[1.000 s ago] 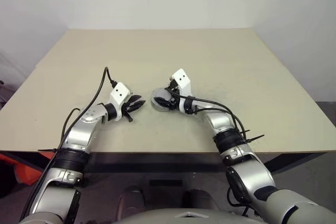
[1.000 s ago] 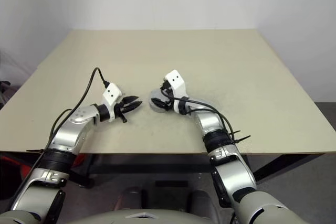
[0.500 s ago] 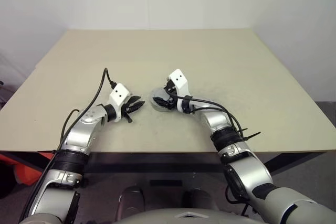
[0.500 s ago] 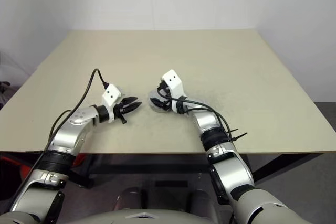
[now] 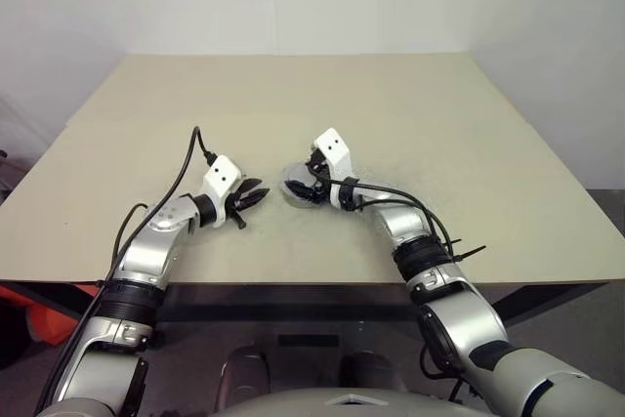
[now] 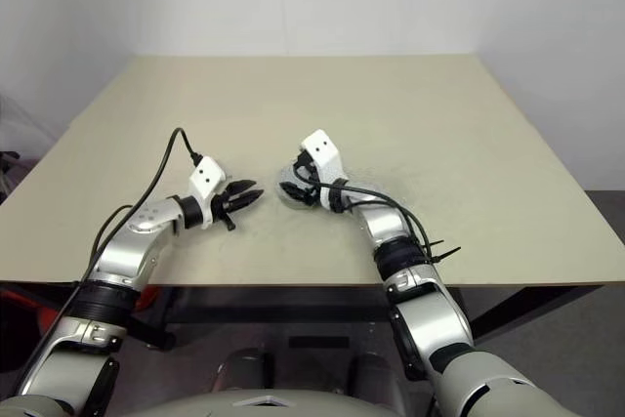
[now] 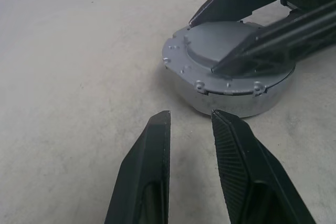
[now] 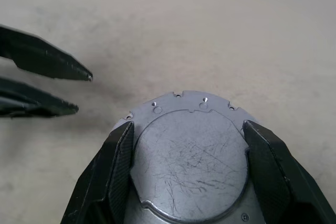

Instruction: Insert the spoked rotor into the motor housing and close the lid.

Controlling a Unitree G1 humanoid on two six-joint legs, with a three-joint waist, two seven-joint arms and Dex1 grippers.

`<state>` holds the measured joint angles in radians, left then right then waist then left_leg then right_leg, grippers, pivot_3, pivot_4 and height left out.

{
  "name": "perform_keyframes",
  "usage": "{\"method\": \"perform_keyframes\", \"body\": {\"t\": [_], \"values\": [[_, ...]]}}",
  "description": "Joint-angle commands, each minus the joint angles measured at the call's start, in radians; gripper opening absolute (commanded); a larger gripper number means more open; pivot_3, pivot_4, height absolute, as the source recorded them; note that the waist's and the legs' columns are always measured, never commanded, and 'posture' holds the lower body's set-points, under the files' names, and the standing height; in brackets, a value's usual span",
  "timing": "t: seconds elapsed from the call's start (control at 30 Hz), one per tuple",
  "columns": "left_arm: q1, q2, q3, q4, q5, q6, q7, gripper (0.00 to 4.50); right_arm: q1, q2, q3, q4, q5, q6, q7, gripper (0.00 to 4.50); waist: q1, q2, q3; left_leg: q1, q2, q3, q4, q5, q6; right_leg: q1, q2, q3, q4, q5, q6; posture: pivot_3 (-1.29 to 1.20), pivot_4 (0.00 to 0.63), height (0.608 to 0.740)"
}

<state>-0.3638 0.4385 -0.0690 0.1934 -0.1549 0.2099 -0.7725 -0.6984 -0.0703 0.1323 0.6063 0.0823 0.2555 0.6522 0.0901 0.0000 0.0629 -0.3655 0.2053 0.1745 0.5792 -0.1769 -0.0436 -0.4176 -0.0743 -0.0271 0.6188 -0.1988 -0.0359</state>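
Observation:
The motor housing (image 7: 231,100) is a round grey drum standing on the tan table (image 5: 410,114), near the middle of its front half. The grey lid (image 8: 189,166), with its notched edge and raised centre, sits on top of it. My right gripper (image 8: 187,125) reaches over the lid, its two black fingers pressed against either side of the raised centre. My left gripper (image 7: 190,115) hovers low over the table just left of the housing. It points at the housing's side wall, its fingers a little apart with nothing between them. The spoked rotor is hidden.
The table's front edge (image 5: 293,282) runs close below both forearms. A black cable (image 5: 190,158) loops up from my left wrist, and another runs along my right forearm (image 5: 391,192).

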Motion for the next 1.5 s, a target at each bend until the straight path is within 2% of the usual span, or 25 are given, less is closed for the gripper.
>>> {"method": "perform_keyframes", "body": {"t": [0.03,0.13,0.3,0.47,0.93,1.17,1.5], "values": [[-0.013,0.007,0.017,-0.023,-0.008,0.0,0.005,1.33,-0.048,0.013,-0.052,-0.047,0.066,0.05,0.006,3.16,0.0,0.0,0.0,0.0,0.0,0.0,0.0,0.0,0.0,0.0,0.0,0.0,0.0,0.0,0.0,0.0,0.0,0.74],[-0.013,0.006,0.016,-0.023,-0.008,0.0,0.005,1.33,-0.054,0.013,-0.058,-0.051,0.075,0.064,0.007,3.16,0.0,0.0,0.0,0.0,0.0,0.0,0.0,0.0,0.0,0.0,0.0,0.0,0.0,0.0,0.0,0.0,0.0,0.74],[-0.013,0.007,0.016,-0.022,-0.007,-0.001,0.005,1.33,-0.034,-0.024,0.032,-0.034,-0.026,-0.035,0.012,3.16,0.0,0.0,0.0,0.0,0.0,0.0,0.0,0.0,0.0,0.0,0.0,0.0,0.0,0.0,0.0,0.0,0.0,0.74],[-0.01,0.007,0.015,-0.025,-0.006,-0.001,0.005,1.33,-0.032,-0.038,0.06,0.003,-0.071,-0.092,-0.001,3.16,0.001,0.0,0.0,-0.001,0.0,0.0,0.0,0.0,0.0,-0.001,0.0,0.0,0.0,0.0,0.0,0.0,0.0,0.74],[-0.015,0.005,0.013,-0.02,-0.006,-0.002,0.004,1.33,-0.045,-0.05,0.045,0.048,-0.068,-0.107,0.02,3.16,0.001,0.0,0.0,-0.001,0.0,0.0,0.0,0.0,0.0,-0.001,0.0,0.0,0.0,0.0,0.0,0.0,0.0,0.74],[-0.008,0.002,0.011,-0.028,-0.007,0.001,0.006,1.33,-0.049,-0.038,-0.025,-0.01,0.027,-0.012,0.054,3.16,0.003,0.0,0.0,-0.001,0.0,0.0,0.0,0.0,0.0,-0.001,0.0,0.0,0.0,0.0,0.0,0.0,0.0,0.74],[-0.008,-0.001,0.01,-0.029,-0.007,0.002,0.006,1.33,-0.022,-0.055,0.038,-0.013,-0.04,-0.057,0.055,3.16,0.003,0.0,0.0,-0.001,0.0,0.0,0.0,0.0,0.0,-0.001,0.0,0.0,0.0,0.0,0.0,0.0,0.0,0.74]]}}
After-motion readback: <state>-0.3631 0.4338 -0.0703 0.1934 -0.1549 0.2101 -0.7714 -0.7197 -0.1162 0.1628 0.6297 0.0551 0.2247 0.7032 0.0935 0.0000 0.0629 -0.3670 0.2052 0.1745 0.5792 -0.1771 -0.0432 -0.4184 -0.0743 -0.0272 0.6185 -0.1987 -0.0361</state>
